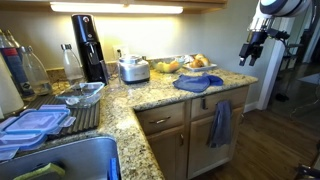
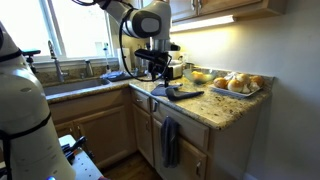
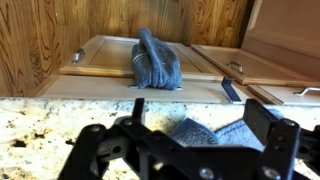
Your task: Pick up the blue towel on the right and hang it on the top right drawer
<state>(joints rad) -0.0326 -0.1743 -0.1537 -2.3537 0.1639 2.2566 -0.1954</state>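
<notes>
The blue towel (image 1: pixel 197 84) lies crumpled on the granite counter near its right end; it also shows in an exterior view (image 2: pixel 178 92) and in the wrist view (image 3: pixel 215 133). My gripper (image 1: pixel 250 50) hangs well above the counter's right end, open and empty. It also shows in an exterior view (image 2: pixel 160 68). In the wrist view my open fingers (image 3: pixel 200 114) frame the towel below. The top right drawer (image 1: pixel 203 105) is a light wood front under the counter edge. A darker slate-blue towel (image 1: pixel 220 122) hangs in front of the cabinets there.
A white tray of fruit and bread (image 1: pixel 197 65) stands behind the towel. A rice cooker (image 1: pixel 133 69), a black soda maker (image 1: pixel 88 45) and a drying rack with containers (image 1: pixel 60 115) stand further along. The sink (image 1: pixel 70 160) is in front.
</notes>
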